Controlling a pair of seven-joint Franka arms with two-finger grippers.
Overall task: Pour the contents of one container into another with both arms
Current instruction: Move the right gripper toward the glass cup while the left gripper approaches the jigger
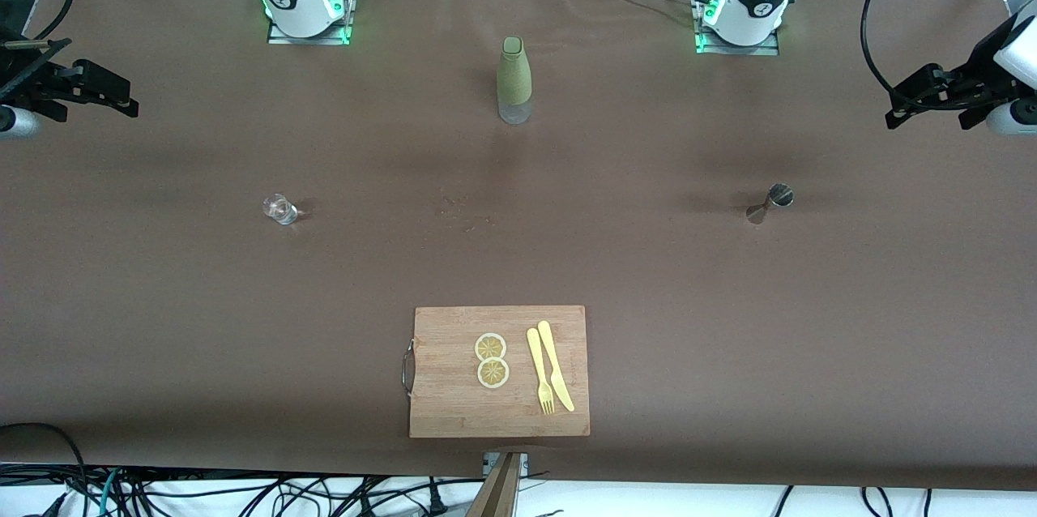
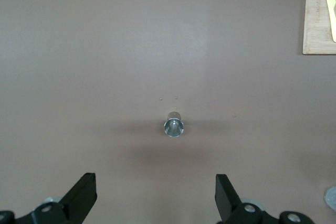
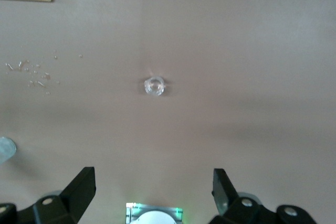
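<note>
A small clear glass (image 1: 280,209) stands on the brown table toward the right arm's end. My right gripper (image 3: 153,177) hangs open and empty high over the table, with the glass (image 3: 154,85) below it. A metal jigger (image 1: 770,203) stands toward the left arm's end. High over the jigger (image 2: 174,126), my left gripper (image 2: 155,182) is open with nothing between its fingers. A green-sleeved bottle (image 1: 514,79) stands upright between the two arm bases. Both grippers show in the front view.
A wooden cutting board (image 1: 437,412) lies near the front edge with two lemon slices (image 1: 491,360), a yellow fork (image 1: 540,371) and a knife (image 1: 556,365). Small droplets (image 3: 31,72) dot the table's middle. My black grippers hang over both table ends.
</note>
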